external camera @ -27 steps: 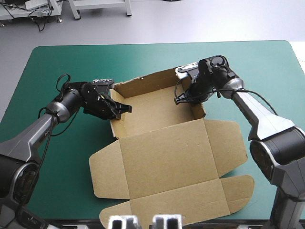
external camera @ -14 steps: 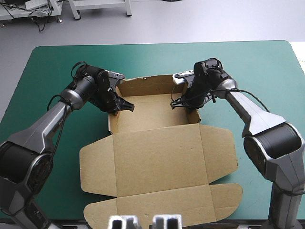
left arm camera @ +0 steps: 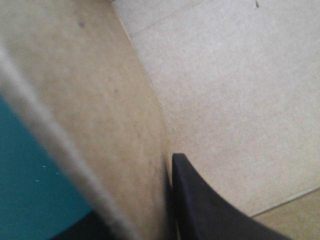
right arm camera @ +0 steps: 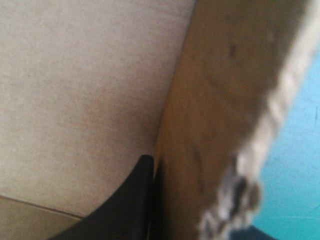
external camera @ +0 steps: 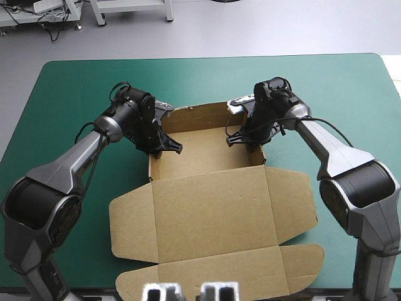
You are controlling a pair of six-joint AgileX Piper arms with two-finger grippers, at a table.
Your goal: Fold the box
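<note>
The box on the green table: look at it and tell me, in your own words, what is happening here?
Two robot arms are folding a brown box on the teal-green cover. The left gripper pinches the tray's left wall, with one black finger inside. The right gripper pinches the right wall the same way. The lid and its flaps lie flat toward the table's near edge.
</note>
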